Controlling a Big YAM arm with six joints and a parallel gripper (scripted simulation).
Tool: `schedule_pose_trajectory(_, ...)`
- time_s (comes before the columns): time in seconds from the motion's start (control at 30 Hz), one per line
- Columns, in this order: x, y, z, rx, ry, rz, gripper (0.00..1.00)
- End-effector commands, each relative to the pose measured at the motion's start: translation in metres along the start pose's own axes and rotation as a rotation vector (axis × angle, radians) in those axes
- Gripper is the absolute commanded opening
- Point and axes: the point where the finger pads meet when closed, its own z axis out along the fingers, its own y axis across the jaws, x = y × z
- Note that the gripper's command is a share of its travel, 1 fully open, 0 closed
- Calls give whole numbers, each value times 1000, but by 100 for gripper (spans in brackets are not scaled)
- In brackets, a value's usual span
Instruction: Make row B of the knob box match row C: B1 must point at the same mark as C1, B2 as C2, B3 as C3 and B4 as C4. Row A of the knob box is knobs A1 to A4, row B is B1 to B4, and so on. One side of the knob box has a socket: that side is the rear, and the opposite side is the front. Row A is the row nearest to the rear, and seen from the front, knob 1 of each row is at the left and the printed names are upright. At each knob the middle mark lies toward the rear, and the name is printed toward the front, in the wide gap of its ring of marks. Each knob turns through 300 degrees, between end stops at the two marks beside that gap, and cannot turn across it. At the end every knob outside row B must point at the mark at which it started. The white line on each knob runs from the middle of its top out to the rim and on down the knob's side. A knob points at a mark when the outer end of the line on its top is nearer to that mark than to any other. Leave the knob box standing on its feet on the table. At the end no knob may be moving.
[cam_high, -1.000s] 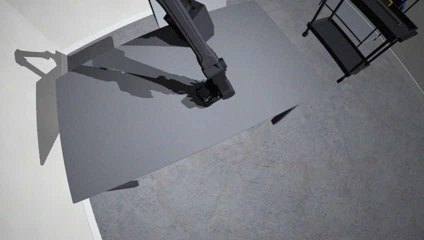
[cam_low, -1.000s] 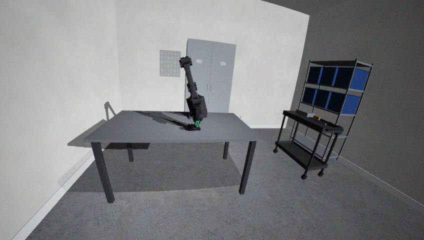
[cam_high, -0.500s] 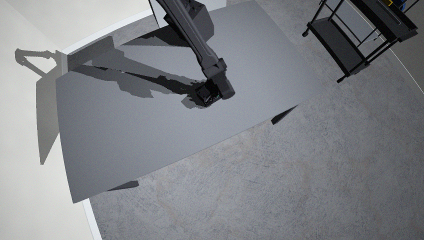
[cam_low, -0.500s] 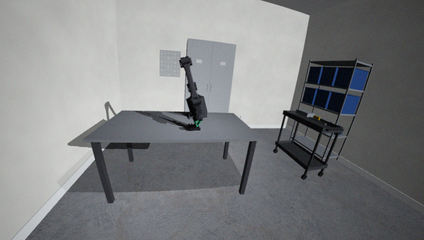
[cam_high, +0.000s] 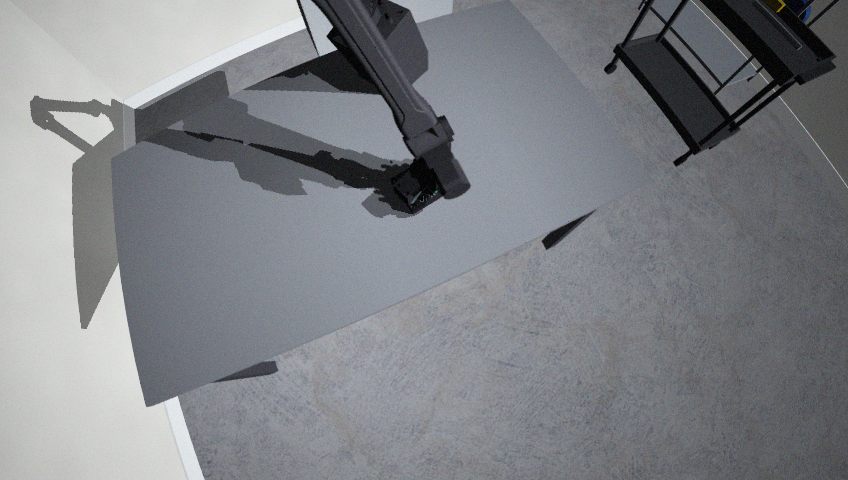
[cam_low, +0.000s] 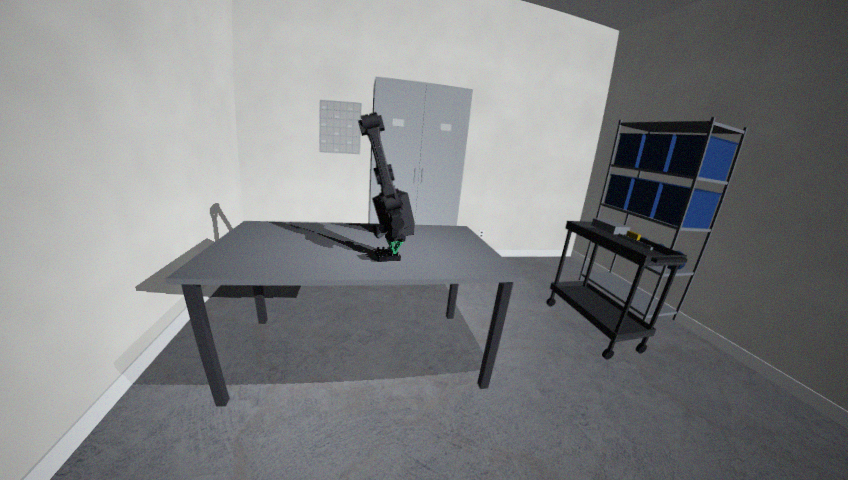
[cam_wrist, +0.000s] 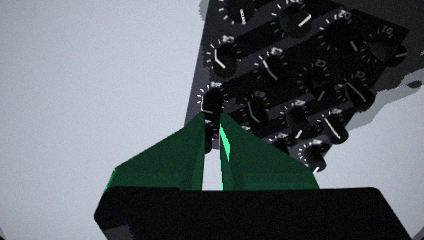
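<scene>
The black knob box (cam_high: 419, 197) (cam_low: 380, 256) (cam_wrist: 250, 39) stands on the grey table (cam_high: 249, 261) (cam_low: 285, 255), with several rows of black knobs with white lines. My gripper (cam_wrist: 212, 120) (cam_low: 394, 247) reaches down onto it. In the wrist view its green fingers are closed on both sides of one knob (cam_wrist: 212, 97) at the box's left edge, the third knob down that edge. I cannot read the name of this knob. The arm hides most of the box in the top view.
A black wheeled cart (cam_high: 684, 89) (cam_low: 618, 279) and a shelf with blue bins (cam_low: 672, 172) stand on the floor to the right of the table. A grey cabinet (cam_low: 422, 148) stands behind the arm's base.
</scene>
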Motion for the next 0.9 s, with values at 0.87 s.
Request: schedule_pose_trajectory(0.87, -9, 4, 5, -3, -9, 202, 8)
